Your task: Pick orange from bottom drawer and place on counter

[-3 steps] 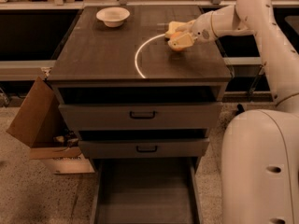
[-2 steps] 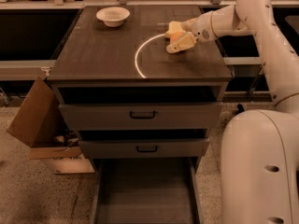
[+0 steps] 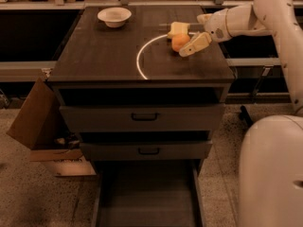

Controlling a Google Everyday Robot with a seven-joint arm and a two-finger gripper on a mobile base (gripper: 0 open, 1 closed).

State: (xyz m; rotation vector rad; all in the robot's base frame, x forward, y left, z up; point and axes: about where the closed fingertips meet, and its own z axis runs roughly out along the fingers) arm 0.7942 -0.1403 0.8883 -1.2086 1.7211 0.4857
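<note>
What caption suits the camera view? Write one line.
Orange on the counter beside a sponge, open gripper alongside, bottom drawer pulled out below.

counter (image 3: 104, 56): matt wood-grain | orange (image 3: 179, 41): smooth | hand (image 3: 191, 34): smooth plastic, beside orange | box (image 3: 33, 122): matt cardboard

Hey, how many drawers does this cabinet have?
3: top drawer and middle drawer under the counter, bottom drawer pulled out lowest. Gripper beside the orange up top.

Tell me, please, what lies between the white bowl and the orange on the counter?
Only bare counter and the white arc's upper end, in the camera view; the gripper is close beside the orange.
</note>
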